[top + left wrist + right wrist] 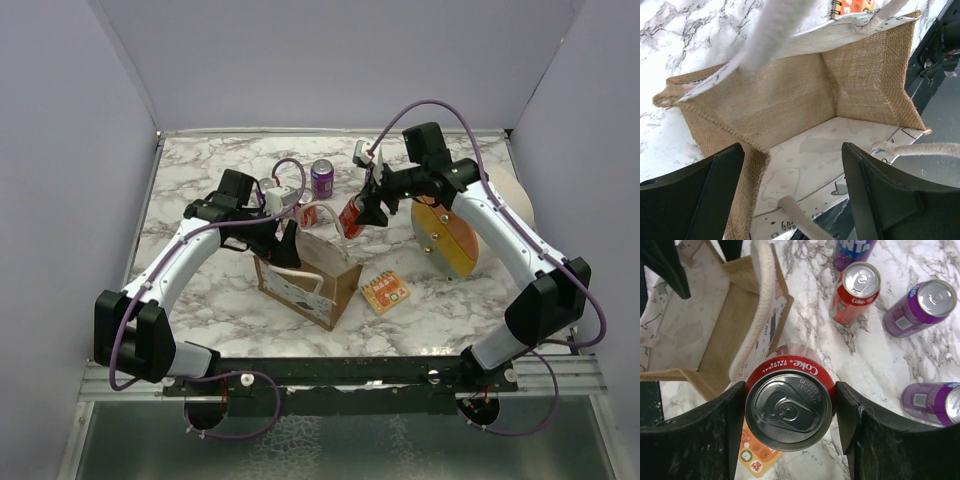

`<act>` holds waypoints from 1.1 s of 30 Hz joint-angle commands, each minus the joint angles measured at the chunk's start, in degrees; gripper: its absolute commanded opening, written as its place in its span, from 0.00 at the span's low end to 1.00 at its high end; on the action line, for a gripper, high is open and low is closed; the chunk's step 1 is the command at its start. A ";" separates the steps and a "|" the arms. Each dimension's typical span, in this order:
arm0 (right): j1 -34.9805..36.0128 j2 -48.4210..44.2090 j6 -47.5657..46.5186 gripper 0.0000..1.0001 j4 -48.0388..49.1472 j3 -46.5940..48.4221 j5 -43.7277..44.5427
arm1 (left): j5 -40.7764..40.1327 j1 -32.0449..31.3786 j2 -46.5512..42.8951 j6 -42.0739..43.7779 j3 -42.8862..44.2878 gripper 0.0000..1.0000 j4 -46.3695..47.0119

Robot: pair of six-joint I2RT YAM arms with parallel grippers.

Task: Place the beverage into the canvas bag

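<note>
The canvas bag (318, 278) stands open in the middle of the table, tan burlap with white rope handles and a pale patterned panel. My left gripper (288, 238) is at the bag's far rim; in the left wrist view it (792, 147) is open, its jaws astride a burlap wall (752, 165), looking into the empty bag (805, 95). My right gripper (362, 210) is shut on a red Coke can (350, 217), held tilted in the air just right of the bag's mouth. In the right wrist view the can (790, 410) fills the gap between the fingers, with the bag (735, 325) at left.
Loose cans stand behind the bag: a purple one (322, 178), a red one (308, 213) and others (920, 307) (935, 402). An orange spiral notebook (385, 292) lies right of the bag. A round yellow-orange disc (447, 238) lies under the right arm.
</note>
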 commanded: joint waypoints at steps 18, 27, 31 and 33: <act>5.31 -10.23 -6.20 0.20 -8.87 6.37 -11.33 | -11.15 -0.06 -8.88 6.53 -1.01 0.74 7.49; 13.87 -9.23 -5.90 0.16 -6.02 -0.02 -7.32 | -8.20 -0.06 -2.90 8.37 1.08 0.75 14.77; 13.93 -9.97 -5.31 0.16 -3.64 -3.14 -8.40 | -5.77 -0.06 0.07 11.71 2.81 0.76 15.60; 13.97 -10.50 -4.80 0.16 -2.68 -4.04 -8.65 | -3.81 -0.11 1.73 15.11 4.20 0.78 14.63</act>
